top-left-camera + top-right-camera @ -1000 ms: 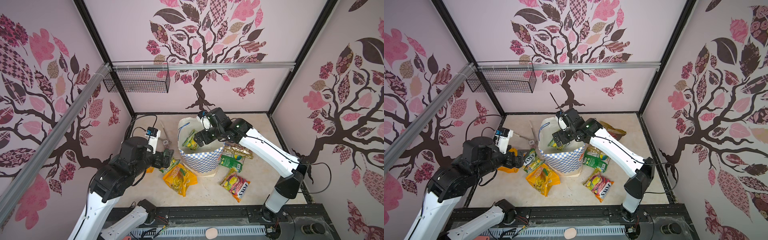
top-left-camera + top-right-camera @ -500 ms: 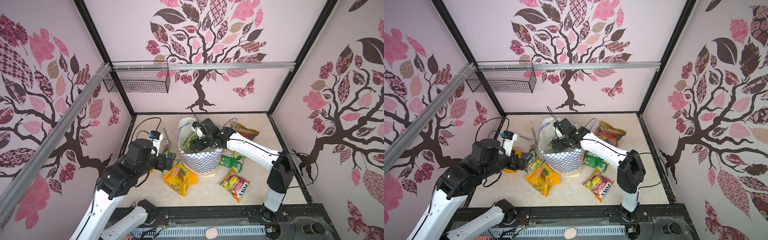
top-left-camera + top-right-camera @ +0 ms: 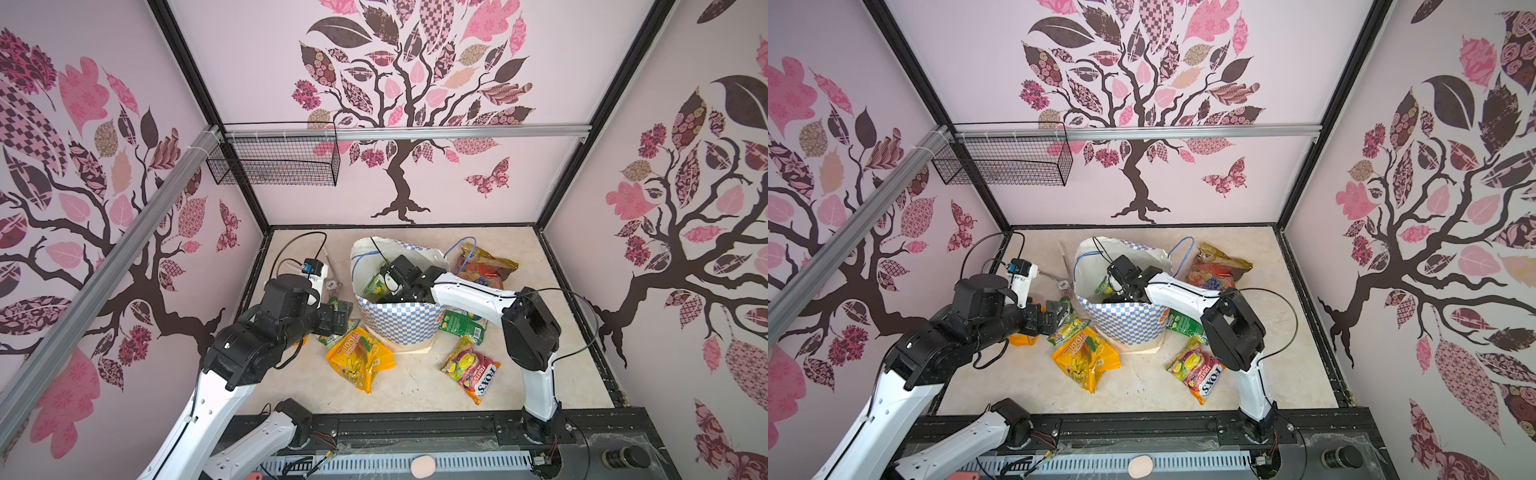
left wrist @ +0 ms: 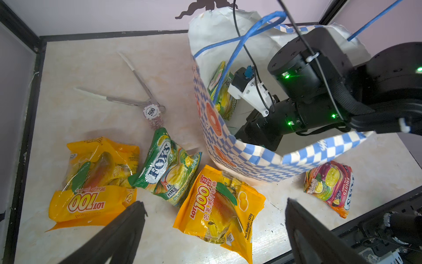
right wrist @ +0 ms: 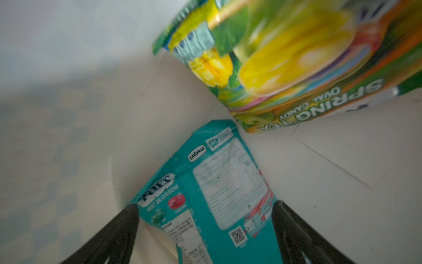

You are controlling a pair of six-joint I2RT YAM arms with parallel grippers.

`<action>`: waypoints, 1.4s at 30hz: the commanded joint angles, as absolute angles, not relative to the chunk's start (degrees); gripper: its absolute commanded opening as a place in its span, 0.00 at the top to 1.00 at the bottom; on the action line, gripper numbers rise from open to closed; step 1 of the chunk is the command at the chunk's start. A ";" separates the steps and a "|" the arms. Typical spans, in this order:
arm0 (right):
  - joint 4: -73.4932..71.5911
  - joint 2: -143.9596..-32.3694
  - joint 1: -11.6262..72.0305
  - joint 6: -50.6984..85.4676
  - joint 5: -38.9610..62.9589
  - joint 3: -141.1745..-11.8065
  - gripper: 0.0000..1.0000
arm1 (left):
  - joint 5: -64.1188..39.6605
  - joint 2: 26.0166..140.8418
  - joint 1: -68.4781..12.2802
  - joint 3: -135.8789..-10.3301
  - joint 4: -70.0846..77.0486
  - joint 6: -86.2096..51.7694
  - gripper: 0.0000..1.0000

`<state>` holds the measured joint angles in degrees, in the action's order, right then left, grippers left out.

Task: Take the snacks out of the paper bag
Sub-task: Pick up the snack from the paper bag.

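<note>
Snacks part out, R arm down in bag.
R gripper (image 5: 205, 205) is deep inside paper bag (image 3: 399, 324), fingers spread wide either side of teal FOX'S packet (image 5: 205, 178) low in the bag; I can't tell if pads touch it. Spring Tea packet (image 5: 296, 68) leans on inner wall just beside. L gripper (image 4: 214, 202) hangs outside the bag, fingers wide apart, nothing between, over yellow LOT 100 packet (image 4: 219, 205). Left of bag I see 2nd LOT 100 packet (image 4: 91, 182) and green FOX'S packet (image 4: 164, 166). Right side, in a top view: FOX'S Fruits packet (image 3: 471, 370), green packet (image 3: 461, 326) against bag, gold packet (image 3: 486, 266) further back. Bag upright, mouth open.
</note>
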<state>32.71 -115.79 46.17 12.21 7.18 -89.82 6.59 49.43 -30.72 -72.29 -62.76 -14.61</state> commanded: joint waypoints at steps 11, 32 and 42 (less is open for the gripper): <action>33.93 -123.16 48.55 12.52 11.47 -82.09 0.06 | 7.58 51.25 -30.43 -71.54 -61.53 -13.97 0.03; 30.39 -114.49 48.47 13.30 7.05 -81.93 0.85 | 6.10 49.42 -30.52 -70.31 -61.09 -15.47 0.03; 26.89 -106.94 47.74 14.31 4.58 -81.99 0.96 | 4.73 48.54 -30.50 -69.44 -60.38 -15.95 0.03</action>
